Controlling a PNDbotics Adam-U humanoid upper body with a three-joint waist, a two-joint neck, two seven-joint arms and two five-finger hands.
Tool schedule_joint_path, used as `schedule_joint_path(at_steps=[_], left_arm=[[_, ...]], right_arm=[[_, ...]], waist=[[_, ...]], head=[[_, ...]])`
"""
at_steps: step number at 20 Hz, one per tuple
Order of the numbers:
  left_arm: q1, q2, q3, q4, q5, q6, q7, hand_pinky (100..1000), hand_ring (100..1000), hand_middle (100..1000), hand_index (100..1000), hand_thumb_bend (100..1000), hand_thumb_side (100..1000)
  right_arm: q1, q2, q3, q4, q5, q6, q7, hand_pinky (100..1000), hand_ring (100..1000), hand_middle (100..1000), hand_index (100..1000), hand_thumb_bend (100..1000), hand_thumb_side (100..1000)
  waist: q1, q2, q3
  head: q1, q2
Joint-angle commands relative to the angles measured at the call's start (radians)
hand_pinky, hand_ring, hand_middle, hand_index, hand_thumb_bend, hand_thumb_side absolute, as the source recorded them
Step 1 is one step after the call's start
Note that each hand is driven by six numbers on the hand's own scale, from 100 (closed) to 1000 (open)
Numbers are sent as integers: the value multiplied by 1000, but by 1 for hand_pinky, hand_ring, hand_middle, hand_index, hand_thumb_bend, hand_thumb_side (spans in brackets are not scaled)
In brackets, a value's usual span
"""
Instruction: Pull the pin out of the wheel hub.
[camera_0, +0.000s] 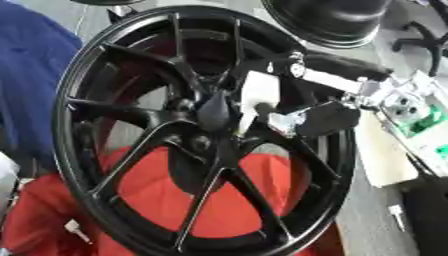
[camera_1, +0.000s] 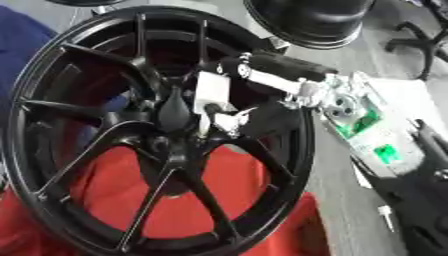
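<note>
In the left eye view, a large black wheel hub (camera_0: 206, 130) with thin spokes lies nearly flat and fills most of the frame, resting on something red (camera_0: 157, 200). My right hand (camera_0: 328, 117) reaches in from the right and sits against the spokes just right of the hub's centre. Its black fingers (camera_0: 262, 107) are curled in toward the centre, beside a white block (camera_0: 256, 90), and seem to be closing on something small there. I cannot make out the pin itself; I judge it sits in the centre region under my fingers. A small pale piece (camera_0: 77, 231) lies on the red surface at lower left, and another (camera_0: 395, 212) on the grey floor at lower right. My left hand is not visible.

In the right eye view, the same wheel sits further left, so more of my right forearm (camera_1: 280, 67) and its exposed green circuit board (camera_1: 354, 122) shows. The small piece on the red surface is out of frame here.

As I judge it, the pull is not finished: my hand is at the hub, and drawing the pin clear remains.
</note>
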Motion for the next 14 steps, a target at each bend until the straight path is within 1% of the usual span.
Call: schedule_joint_path(at_steps=[1,2,3,6,7,10,11,12,14], left_arm=[[-6,-1,-2,-16,1,1,-4,655,752,621,664,100,830],[-6,-1,-2,-16,1,1,-4,655,752,621,664,100,829],[-6,-1,-2,-16,1,2,-4,655,752,621,663,100,829],[-5,-3,-1,-16,1,3,-3,656,752,622,663,100,826],[-5,-3,-1,-16,0,3,-3,656,752,622,663,100,826],[-6,-3,-1,-16,1,3,-3,657,753,622,662,100,825],[-6,-4,-1,-16,2,4,-2,657,753,622,662,100,825],[-6,-4,-1,-16,2,4,-2,657,753,622,661,100,824],[-6,-5,-1,-16,2,6,0,657,753,622,661,100,823]], right_arm=[[-9,-10,-11,-12,-14,4,-11,919,929,674,825,100,628],[-9,-10,-11,-12,-21,4,-15,914,923,636,792,100,633],[-9,-9,-11,-12,-30,5,-20,910,917,605,762,100,661],[-8,-7,-11,-12,-63,8,-35,894,887,536,690,100,659],[-7,-8,-11,-12,-72,10,-41,893,885,532,686,100,657],[-7,-7,-12,-12,-91,14,-54,864,825,468,605,100,647],[-7,-7,-12,-12,-96,16,-59,862,820,464,599,100,647],[-7,-6,-12,-12,-101,18,-63,849,790,442,566,100,651],[-8,-3,-13,-12,-118,24,-77,833,761,419,536,100,646]], waist=[[5,-12,2],[4,-12,3],[4,-12,4],[3,-12,5],[3,-11,5],[3,-10,6],[3,-10,7],[3,-9,7],[4,-9,7]], head=[[-2,-13],[-3,-13],[-3,-14],[-3,-12],[-4,-12],[-8,-11],[-11,-9],[-14,-7],[-18,-4]])
